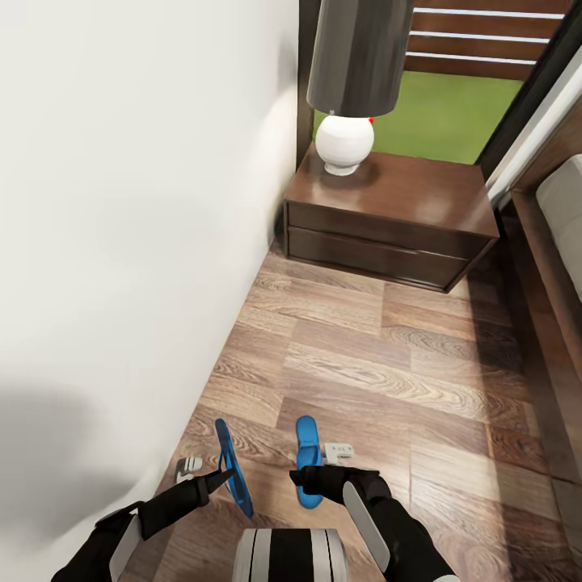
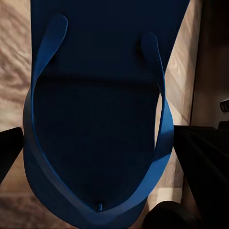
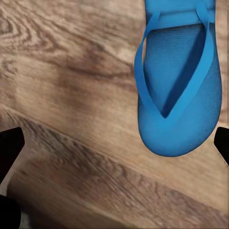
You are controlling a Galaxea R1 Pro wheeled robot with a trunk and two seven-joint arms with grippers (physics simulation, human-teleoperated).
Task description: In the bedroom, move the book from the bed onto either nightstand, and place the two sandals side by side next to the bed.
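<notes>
Now, left gripper (image 1: 217, 478) pinching one sandal (image 1: 232, 469) on edge, low centre-left | right gripper (image 1: 311, 477) spread above flat sandal (image 1: 306, 459) on floor (image 1: 388, 364) | I judge them light, floppy: grip the sole edge | nightstand (image 1: 388, 214) upper centre.

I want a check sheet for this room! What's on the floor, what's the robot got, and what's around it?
Surface: wood-plank floor, bare between robot and nightstand.
Job's things: left sandal held up on edge; right sandal flat, straps up; nightstand in the corner; bed at the right edge.
Clutter: lamp on the nightstand.
Claws: left claw shut on the left sandal; right claw open over the right sandal.
Cables: nothing seen.
Surroundings: white wall close on the left; window behind.
</notes>
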